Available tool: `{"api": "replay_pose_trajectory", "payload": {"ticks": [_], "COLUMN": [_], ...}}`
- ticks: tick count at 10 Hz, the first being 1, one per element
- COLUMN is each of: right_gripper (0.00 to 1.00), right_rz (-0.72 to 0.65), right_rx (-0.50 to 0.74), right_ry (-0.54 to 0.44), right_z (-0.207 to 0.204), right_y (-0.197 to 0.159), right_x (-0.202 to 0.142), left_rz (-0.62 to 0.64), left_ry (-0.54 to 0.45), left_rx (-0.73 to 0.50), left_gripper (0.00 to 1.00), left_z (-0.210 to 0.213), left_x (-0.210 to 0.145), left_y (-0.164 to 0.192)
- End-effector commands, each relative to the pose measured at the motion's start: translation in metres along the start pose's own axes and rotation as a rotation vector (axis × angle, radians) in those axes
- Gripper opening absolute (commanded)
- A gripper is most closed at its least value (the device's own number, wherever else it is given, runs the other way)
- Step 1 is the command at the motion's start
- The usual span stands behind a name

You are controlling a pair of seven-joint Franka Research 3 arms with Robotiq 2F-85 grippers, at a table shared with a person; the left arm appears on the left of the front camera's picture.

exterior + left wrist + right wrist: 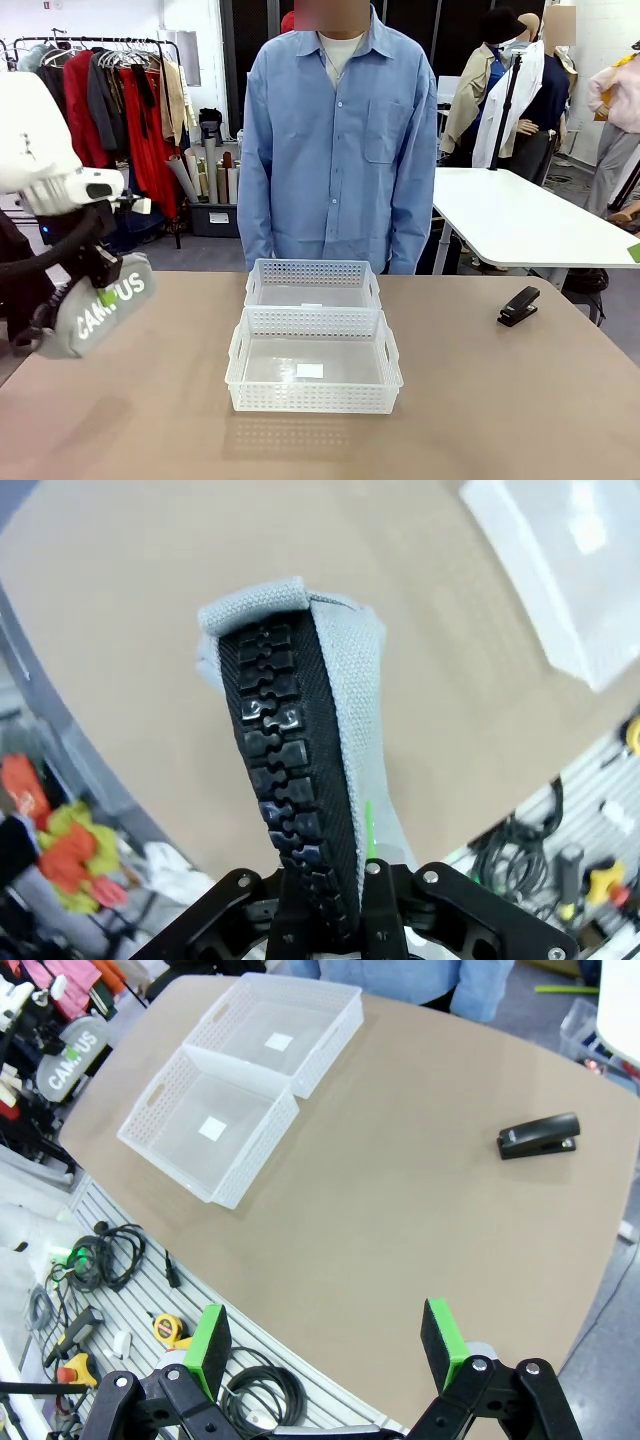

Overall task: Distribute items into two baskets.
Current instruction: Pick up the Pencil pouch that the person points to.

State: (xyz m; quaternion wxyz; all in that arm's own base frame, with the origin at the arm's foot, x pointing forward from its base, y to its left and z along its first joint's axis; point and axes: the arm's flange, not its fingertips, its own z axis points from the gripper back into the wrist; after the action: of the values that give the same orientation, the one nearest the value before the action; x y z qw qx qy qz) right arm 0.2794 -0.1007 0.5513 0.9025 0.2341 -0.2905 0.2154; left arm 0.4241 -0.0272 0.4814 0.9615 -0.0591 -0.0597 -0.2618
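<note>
My left gripper [100, 275] is shut on the grey pouch bag [95, 308] with white "CAMPUS" lettering and holds it in the air above the table's left edge. Its wrist view shows the pouch bag [345, 670] hanging from the gripper [328, 905], the black zipper facing the camera. The small black stapler [518, 305] lies on the table at the right, also seen as the stapler [540, 1136]. Two white baskets stand mid-table, a near basket [313, 400] and a far basket [312, 268], both with nothing in them. My right gripper [325, 1345] hangs open high above the table.
A person in a blue shirt [335, 140] stands at the far edge behind the baskets. A white table [520, 215] stands behind at the right. Cables and tools [100, 1260] lie on a slotted rail below the near table edge.
</note>
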Motion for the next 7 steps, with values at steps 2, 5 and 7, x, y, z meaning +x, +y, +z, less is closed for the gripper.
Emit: {"api": "replay_pose_trajectory", "payload": {"ticks": [2,5,7], "right_gripper": [1.00,1.00,1.00], "right_rz": [0.003,0.003,0.003], "right_rx": [0.010,0.010,0.010], "right_ry": [-0.007,-0.007,-0.007], "right_z": [0.000,0.000,0.000], "right_y": [0.001,0.001,0.001], "right_x": [0.000,0.000,0.000], "left_rz": [-0.256,-0.384,-0.411], "left_ry": [-0.027,-0.090,-0.077], "left_rx": [-0.021,0.056,0.092], "left_gripper": [0.00,0.00,0.00], "left_z": [0.056,0.105,0.120], "left_x": [-0.004,0.002,0.001], "left_y": [0.002,-0.011,-0.023]}}
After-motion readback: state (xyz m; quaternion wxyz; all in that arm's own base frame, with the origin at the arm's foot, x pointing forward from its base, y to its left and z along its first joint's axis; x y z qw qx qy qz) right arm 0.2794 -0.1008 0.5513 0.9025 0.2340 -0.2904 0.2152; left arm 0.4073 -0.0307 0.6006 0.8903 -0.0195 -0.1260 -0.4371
